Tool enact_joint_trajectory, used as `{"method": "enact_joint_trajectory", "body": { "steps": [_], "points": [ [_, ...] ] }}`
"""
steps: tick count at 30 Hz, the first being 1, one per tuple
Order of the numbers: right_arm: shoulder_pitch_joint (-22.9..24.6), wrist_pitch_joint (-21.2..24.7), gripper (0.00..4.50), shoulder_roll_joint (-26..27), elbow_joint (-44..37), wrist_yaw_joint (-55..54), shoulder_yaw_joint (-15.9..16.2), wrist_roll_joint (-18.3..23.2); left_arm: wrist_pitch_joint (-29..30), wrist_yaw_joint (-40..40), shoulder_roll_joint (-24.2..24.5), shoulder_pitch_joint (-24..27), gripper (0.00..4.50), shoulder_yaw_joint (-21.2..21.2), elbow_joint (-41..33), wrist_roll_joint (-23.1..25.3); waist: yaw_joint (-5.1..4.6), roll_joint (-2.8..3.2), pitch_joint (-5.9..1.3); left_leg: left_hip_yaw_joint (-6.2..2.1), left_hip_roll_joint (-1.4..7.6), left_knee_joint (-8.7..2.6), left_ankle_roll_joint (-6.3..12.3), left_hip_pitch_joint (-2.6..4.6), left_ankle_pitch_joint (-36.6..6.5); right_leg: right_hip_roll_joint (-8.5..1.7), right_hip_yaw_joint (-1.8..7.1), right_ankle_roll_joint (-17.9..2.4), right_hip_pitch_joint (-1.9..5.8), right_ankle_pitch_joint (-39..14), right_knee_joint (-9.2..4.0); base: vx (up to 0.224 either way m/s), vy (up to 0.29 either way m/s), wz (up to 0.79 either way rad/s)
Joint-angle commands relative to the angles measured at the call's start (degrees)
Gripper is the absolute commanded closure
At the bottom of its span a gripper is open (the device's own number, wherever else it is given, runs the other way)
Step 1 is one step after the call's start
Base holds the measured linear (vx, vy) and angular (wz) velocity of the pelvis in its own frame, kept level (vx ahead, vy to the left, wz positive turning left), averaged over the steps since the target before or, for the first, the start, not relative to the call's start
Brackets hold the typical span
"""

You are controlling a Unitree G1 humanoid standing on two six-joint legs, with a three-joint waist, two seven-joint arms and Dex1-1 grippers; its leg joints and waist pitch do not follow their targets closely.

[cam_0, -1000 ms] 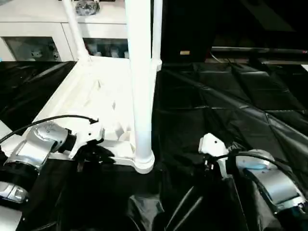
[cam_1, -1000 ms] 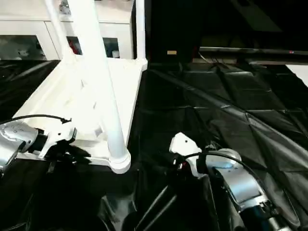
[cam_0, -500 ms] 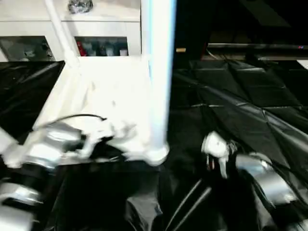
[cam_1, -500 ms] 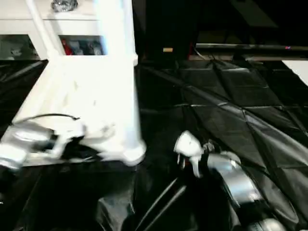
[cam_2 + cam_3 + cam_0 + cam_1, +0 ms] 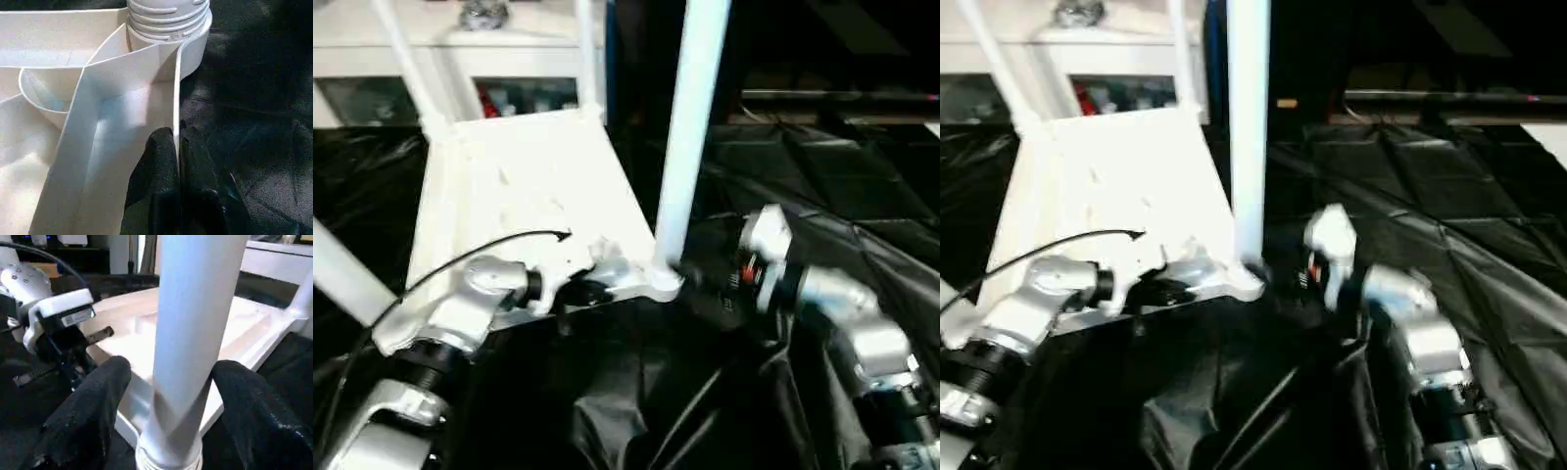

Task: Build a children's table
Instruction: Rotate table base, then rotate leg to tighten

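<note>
The right gripper (image 5: 166, 396) has come in — jaws apart around the near leg (image 5: 690, 137); the left gripper (image 5: 176, 147) has clamped the tabletop (image 5: 524, 186) rim. Tightening looks next.

White plastic rect. tabletop (image 5: 524, 186) lies upside down on black sheet, ribbed underside facing up, rounded sockets at corners. Long white round tapered leg (image 5: 690, 127) stands upright in near-right corner socket (image 5: 663, 281), threaded end seated in it. Two more white legs upright at far corners: far-left (image 5: 406, 64), far-right (image 5: 587, 54). Fourth white leg (image 5: 342, 279) slants at left edge.
</note>
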Motion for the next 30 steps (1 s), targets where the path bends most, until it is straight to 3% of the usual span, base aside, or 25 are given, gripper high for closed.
{"method": "enact_joint_trajectory", "body": {
  "steps": [1, 3, 8, 10, 15, 22, 23, 30],
  "points": [
    [0.3, 1.1, 1.32, -0.2, -2.3, -0.2, 0.9, 0.2, -0.3, 1.1, -1.6, 1.7, 4.49, -1.1, -0.4, -0.5, 0.25, -0.85, -3.3, -1.08, 3.22, -4.65, 2.85, -0.05, -6.3, -4.84, 3.06, -13.1, 2.57, -5.6, -4.95, 0.0, 0.0, 0.0],
    [0.8, 3.0, 1.32, -0.7, -3.7, -2.2, 1.5, -1.9, 0.0, 0.8, -1.7, 2.0, 4.49, -1.1, -0.9, -0.4, 0.21, -0.93, -3.33, -1.01, 3.08, -4.56, 3.25, -0.18, -4.9, -4.73, 3.04, -13.0, 2.54, -3.6, -4.83, 0.0, 0.0, 0.0],
    [0.6, 5.7, 1.32, -1.0, -3.7, -6.2, 2.3, -5.2, 0.5, -0.3, -2.7, 1.7, 4.49, -0.6, -1.1, -1.7, 0.3, -0.71, -3.24, -1.05, 3.07, -4.7, 2.83, -0.09, -5.0, -4.75, 2.98, -12.7, 2.44, -4.8, -5.0, 0.0, 0.0, 0.0],
    [0.3, 6.4, 1.04, -0.6, -2.1, -7.3, 2.5, -5.8, 0.6, -1.5, -3.1, 1.6, 4.5, -0.3, -1.1, -2.8, 0.26, -0.77, -3.25, -1.0, 3.05, -4.72, 2.58, -0.02, -5.2, -4.73, 2.99, -12.9, 2.38, -4.7, -5.04, 0.0, 0.0, 0.0],
    [-0.5, 6.4, 0.57, 0.9, -0.1, -8.1, 3.1, -6.2, 1.0, -2.1, -3.5, 1.5, 4.5, -0.2, -1.0, -3.1, 0.56, -0.58, -3.43, -0.96, 3.08, -4.61, 3.25, -0.12, -3.8, -4.78, 3.0, -13.8, 2.51, -0.3, -4.63, 0.0, 0.0, 0.0],
    [-2.1, 6.4, 0.57, 1.3, 3.7, -7.2, 6.8, -9.0, 1.0, -2.2, -3.5, 1.1, 4.5, -0.3, 0.0, -1.8, 0.72, -0.6, -3.44, -0.9, 3.13, -4.64, 2.96, -0.02, -3.9, -4.84, 2.97, -13.9, 2.6, -0.9, -4.72, 0.0, 0.0, 0.0],
    [-2.3, 6.2, 0.57, 1.4, 4.4, -7.3, 6.9, -9.4, 0.9, -2.3, -3.3, 1.1, 4.5, -0.5, 0.1, -1.6, 0.71, -0.91, -3.42, -0.91, 3.14, -4.68, 3.05, -0.09, -3.6, -4.85, 2.95, -14.0, 2.65, -0.6, -4.63, 0.0, 0.0, 0.0],
    [-3.6, 4.1, 0.57, 1.7, 8.8, -8.5, 7.0, -11.0, 0.5, -2.1, -2.9, 1.2, 4.5, -0.9, 0.2, -0.6, 0.71, -0.99, -3.39, -0.77, 3.05, -4.6, 3.15, -0.02, -3.4, -4.87, 2.97, -13.8, 2.59, -1.4, -4.76, 0.0, 0.0, 0.0]
  ]
}}
